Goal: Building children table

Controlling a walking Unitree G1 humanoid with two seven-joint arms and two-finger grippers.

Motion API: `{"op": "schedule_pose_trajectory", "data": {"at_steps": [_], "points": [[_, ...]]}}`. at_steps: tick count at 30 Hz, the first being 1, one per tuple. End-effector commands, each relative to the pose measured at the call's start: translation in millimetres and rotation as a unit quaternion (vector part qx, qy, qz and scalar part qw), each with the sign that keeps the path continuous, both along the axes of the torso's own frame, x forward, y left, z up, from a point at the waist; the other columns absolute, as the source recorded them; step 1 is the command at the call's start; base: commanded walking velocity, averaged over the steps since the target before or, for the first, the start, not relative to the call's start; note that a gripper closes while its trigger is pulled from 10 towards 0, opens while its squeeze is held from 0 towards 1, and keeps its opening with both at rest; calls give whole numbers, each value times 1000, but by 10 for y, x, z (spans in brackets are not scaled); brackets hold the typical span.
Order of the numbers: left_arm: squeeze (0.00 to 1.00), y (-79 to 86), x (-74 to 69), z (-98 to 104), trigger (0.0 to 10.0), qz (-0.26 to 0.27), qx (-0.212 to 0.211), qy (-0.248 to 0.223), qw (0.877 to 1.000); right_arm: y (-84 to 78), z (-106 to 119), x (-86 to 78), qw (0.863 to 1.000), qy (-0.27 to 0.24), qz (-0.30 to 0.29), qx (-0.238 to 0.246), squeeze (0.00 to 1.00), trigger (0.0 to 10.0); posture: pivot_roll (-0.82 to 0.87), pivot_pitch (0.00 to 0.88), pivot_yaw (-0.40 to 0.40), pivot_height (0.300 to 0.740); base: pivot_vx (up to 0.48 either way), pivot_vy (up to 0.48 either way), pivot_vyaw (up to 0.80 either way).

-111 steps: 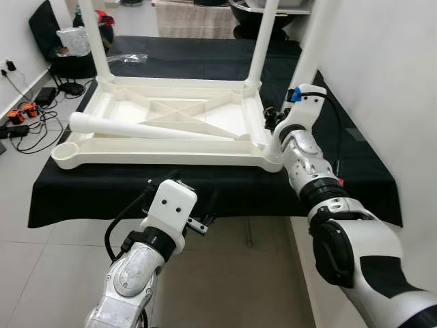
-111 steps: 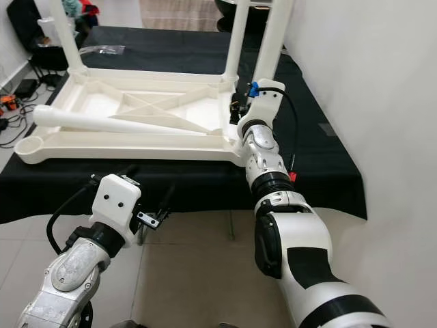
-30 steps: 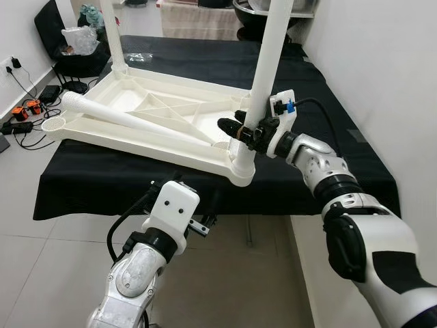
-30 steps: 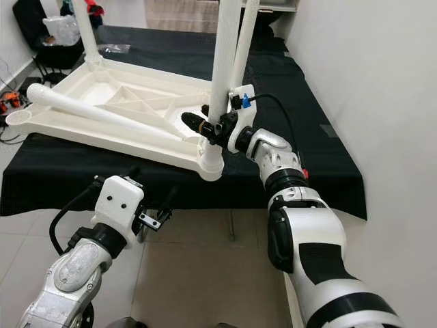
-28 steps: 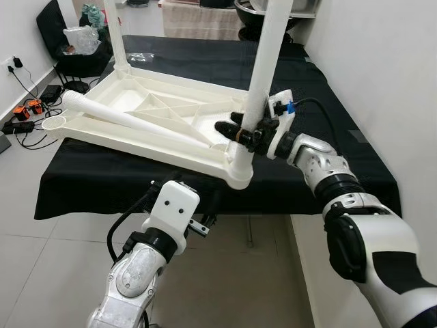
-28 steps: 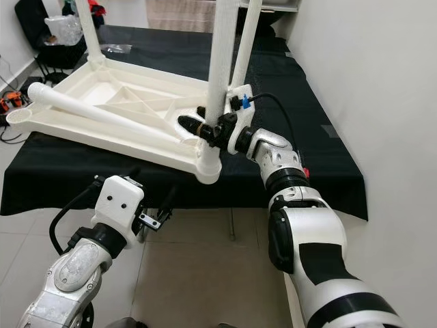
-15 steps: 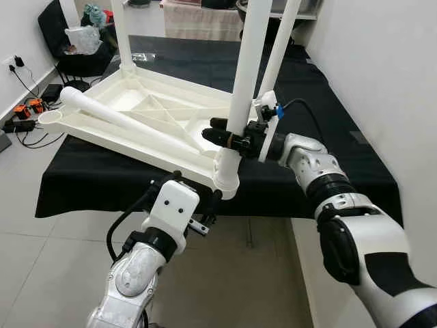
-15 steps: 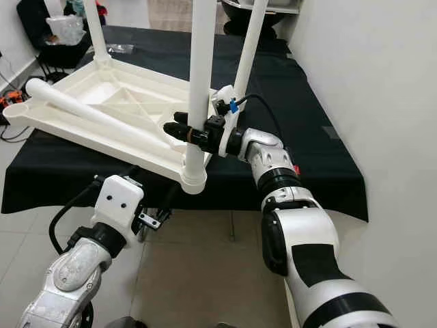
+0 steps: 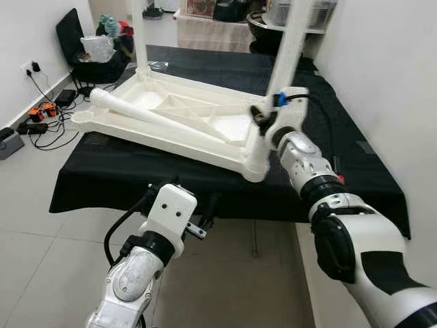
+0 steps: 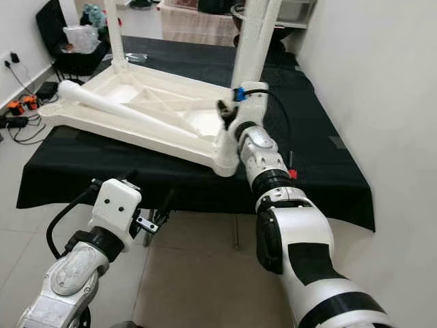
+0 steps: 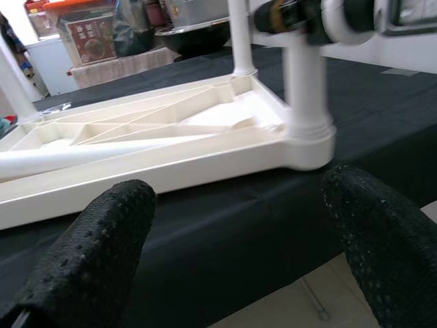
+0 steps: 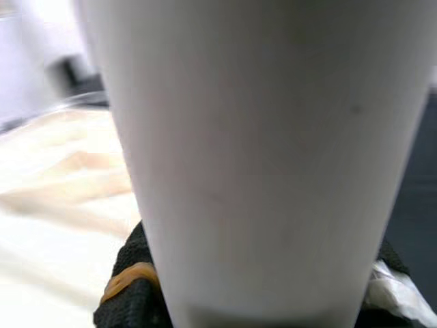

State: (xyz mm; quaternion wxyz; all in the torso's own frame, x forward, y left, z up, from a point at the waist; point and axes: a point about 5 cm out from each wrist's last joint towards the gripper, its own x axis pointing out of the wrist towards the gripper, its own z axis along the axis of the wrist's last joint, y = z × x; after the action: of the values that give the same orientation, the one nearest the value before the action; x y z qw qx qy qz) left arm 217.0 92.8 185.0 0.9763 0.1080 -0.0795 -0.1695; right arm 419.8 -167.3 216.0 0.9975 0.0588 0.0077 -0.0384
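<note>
A white children's table [image 9: 225, 130] lies upside down and askew on a black-covered bench [image 9: 341, 137]. Upright legs stand at its far left corner [image 9: 140, 34] and its near right corner [image 9: 292, 48]. A loose leg [image 9: 157, 119] lies slantwise across the underside. My right gripper [image 9: 263, 117] is at the base of the near right leg; in the right wrist view the leg [image 12: 259, 150] sits between its fingers [image 12: 130, 287], shut on it. My left gripper [image 11: 239, 205] hangs open below the bench's front edge, holding nothing.
A white wall [image 9: 396, 82] runs close along the right. Cables and power strips [image 9: 34, 116] lie on the floor at the left, and a black chair with bags [image 9: 89, 48] stands at the back left. Tiled floor [image 9: 41, 246] lies in front.
The right gripper has swung to the right with the leg, and the table's near corner has come back from the bench's front edge. The view has shifted too. The left arm is unchanged.
</note>
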Motion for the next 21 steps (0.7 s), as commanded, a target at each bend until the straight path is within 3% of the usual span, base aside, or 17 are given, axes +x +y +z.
{"op": "schedule_pose_trajectory", "data": {"at_steps": [1, 3, 4, 8, 9, 10, 14, 15, 16, 18, 20, 21], "points": [[0, -1, 8, -40, 10000, 2, 5, 7, 1000, -148, -190, -43, 997, 56, -60, 7, 0, 0, 80, 58, -111, 740, 0, 0, 0], [0, 0, 8, -40, 10000, 2, 5, 7, 1000, -171, -216, -56, 993, 62, -94, 22, 0, 0, 80, 58, -111, 740, 0, 0, 0], [0, -1, 9, -41, 10000, 3, 5, 7, 1000, -115, -238, -59, 992, 65, -103, 35, 0, 7451, 78, 58, -111, 740, 0, 0, 0], [0, -1, 10, -43, 10000, 3, 5, 8, 1000, -63, -248, -60, 991, 65, -109, 42, 0, 7451, 78, 58, -111, 740, 0, 0, 0], [0, -5, 13, -44, 10000, 2, 5, 8, 1000, 83, -247, -47, 995, 61, -71, 47, 1000, 10000, 76, 57, -112, 740, 0, 0, 0], [0, -6, 15, -46, 10000, 2, 4, 8, 1000, 223, -236, -38, 996, 55, -40, 50, 1000, 10000, 76, 56, -113, 740, 0, 0, 0], [0, -8, 16, -46, 10000, 2, 4, 8, 1000, 362, -202, -29, 998, 44, -4, 47, 1000, 10000, 77, 55, -115, 740, 0, 0, 0], [0, -1, 14, -46, 10000, 4, 5, 7, 1000, 421, -125, -18, 999, 17, 32, 35, 0, 10000, 77, 55, -115, 740, 0, 0, 0], [0, 0, 15, -47, 10000, 4, 5, 7, 1000, 465, -107, -15, 997, 13, 68, 44, 0, 10000, 75, 56, -114, 740, 0, 0, 0], [0, 0, 15, -47, 10000, 4, 5, 7, 1000, 465, -107, -15, 997, 13, 68, 44, 0, 10000, 75, 56, -114, 740, 0, 0, 0], [0, -1, 16, -46, 10000, 5, 5, 7, 1000, 549, -84, -27, 984, 3, 170, 61, 0, 10000, 75, 56, -114, 740, 0, 0, 0], [0, -1, 16, -46, 10000, 5, 5, 7, 1000, 549, -84, -27, 984, 3, 170, 61, 0, 10000, 75, 56, -114, 740, 0, 0, 0]]}}
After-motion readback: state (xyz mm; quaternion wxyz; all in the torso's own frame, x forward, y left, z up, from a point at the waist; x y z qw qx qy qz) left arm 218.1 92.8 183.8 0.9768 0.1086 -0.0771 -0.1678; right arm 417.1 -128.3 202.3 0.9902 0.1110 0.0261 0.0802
